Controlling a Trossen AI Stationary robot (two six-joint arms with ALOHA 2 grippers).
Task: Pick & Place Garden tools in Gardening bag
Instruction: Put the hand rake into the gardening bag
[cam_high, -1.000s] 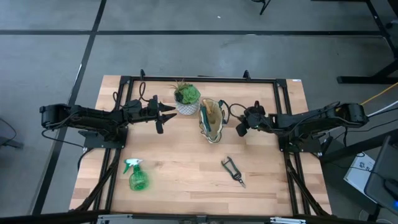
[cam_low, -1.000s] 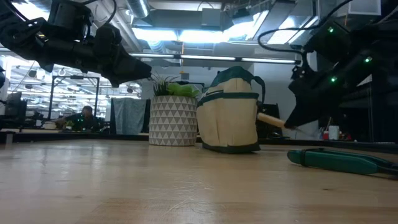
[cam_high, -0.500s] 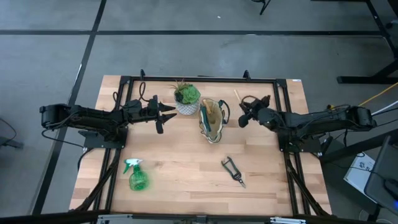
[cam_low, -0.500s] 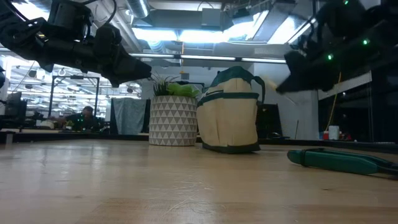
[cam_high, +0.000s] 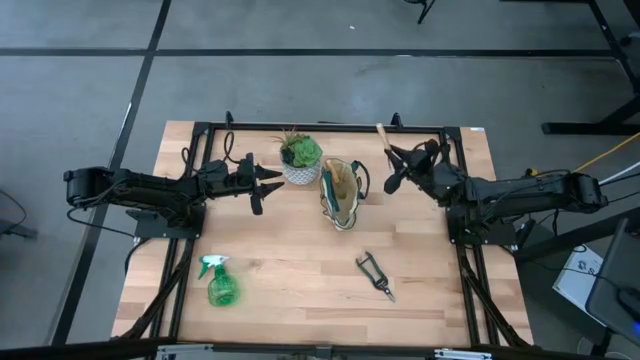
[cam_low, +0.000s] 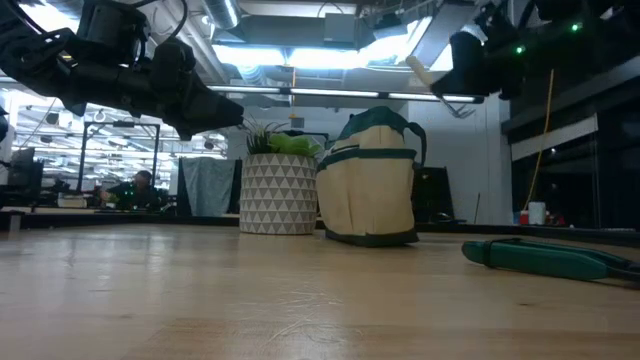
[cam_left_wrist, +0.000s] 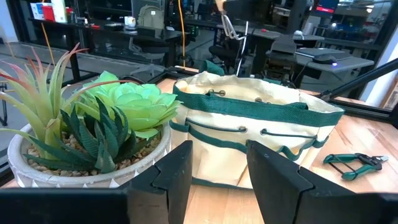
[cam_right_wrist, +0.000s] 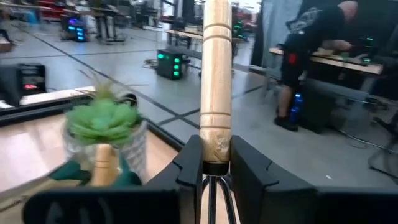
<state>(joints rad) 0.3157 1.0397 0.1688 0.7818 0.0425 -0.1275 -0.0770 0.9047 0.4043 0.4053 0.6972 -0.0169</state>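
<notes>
The right gripper (cam_high: 397, 166) is clamped on a wooden-handled garden tool (cam_right_wrist: 216, 74), raised well above the table (cam_high: 290, 270) and off to one side of the gardening bag (cam_high: 340, 192), the handle jutting out past the fingers (cam_right_wrist: 249, 171). In the right wrist view the fingers pinch it where the wood meets thin metal tines, which suggests the fork; its head is hidden. It looks light and rigid, and the smooth handle could swivel in the jaws, so a grip near the collar seems sound. The soft fabric bag will likely sag if nudged, with another wooden handle (cam_right_wrist: 104, 165) already standing inside. The left gripper (cam_high: 262, 183) hovers with its fingers (cam_left_wrist: 177, 171) parted and empty, the potted plant (cam_high: 300, 157) just ahead and the bag beyond. The pruner (cam_high: 375, 274) and green spray bottle (cam_high: 219, 282) lie on the table well away from both grippers.
</notes>
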